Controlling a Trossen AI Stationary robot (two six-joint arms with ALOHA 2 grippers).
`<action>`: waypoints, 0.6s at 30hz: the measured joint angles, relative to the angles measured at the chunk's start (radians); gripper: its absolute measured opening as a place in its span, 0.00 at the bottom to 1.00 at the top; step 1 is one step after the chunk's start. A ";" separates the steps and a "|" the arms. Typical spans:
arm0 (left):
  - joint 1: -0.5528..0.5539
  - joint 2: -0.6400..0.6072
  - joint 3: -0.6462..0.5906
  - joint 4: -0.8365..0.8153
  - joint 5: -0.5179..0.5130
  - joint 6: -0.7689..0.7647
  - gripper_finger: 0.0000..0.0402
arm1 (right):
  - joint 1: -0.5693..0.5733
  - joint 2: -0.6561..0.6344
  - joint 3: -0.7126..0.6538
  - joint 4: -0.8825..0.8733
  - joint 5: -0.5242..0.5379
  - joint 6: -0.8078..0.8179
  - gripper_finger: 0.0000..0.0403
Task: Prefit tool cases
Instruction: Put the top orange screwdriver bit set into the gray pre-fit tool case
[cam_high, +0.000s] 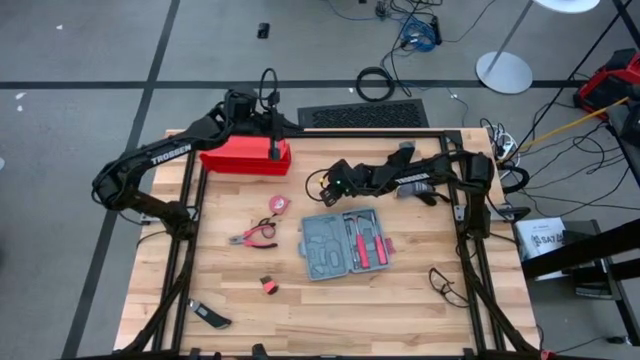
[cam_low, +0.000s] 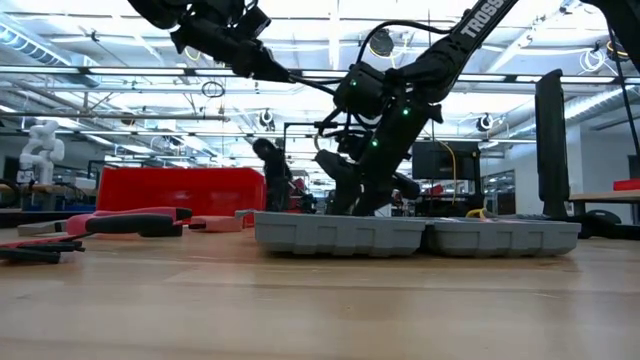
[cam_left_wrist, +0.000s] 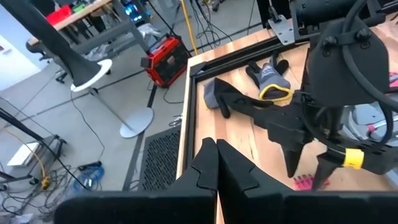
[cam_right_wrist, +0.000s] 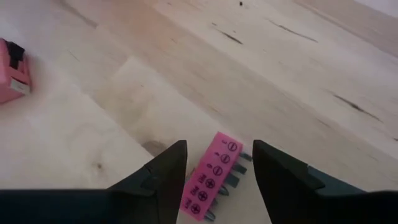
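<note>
- The tool case (cam_high: 344, 245) lay open and flat near the middle of the table (cam_high: 420, 310), both halves up, probably so its recesses could take tools; red-handled tools already sat in one half
- Just beyond it, the right gripper (cam_right_wrist: 214, 171) hung low over a pink bit holder (cam_right_wrist: 209, 180) lying on the wood, fingers apart on either side and gripping nothing, seemingly lined up to pick it
- The right arm reached in from its side, elbow bent, wrist tipped down
- Farthest off, the left gripper (cam_left_wrist: 216, 163) waited above the red box (cam_high: 246, 156) at the back edge, fingers closed together and empty
</note>
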 joint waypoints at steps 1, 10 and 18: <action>0.000 0.000 0.000 -0.005 0.000 0.000 0.00 | 0.002 0.000 0.000 0.000 0.002 0.000 0.44; 0.000 0.000 0.000 -0.015 0.000 -0.001 0.00 | 0.006 0.090 0.005 0.002 0.008 0.004 0.44; 0.000 0.000 0.000 -0.020 0.000 -0.017 0.00 | -0.014 0.098 0.006 -0.028 -0.022 0.048 0.21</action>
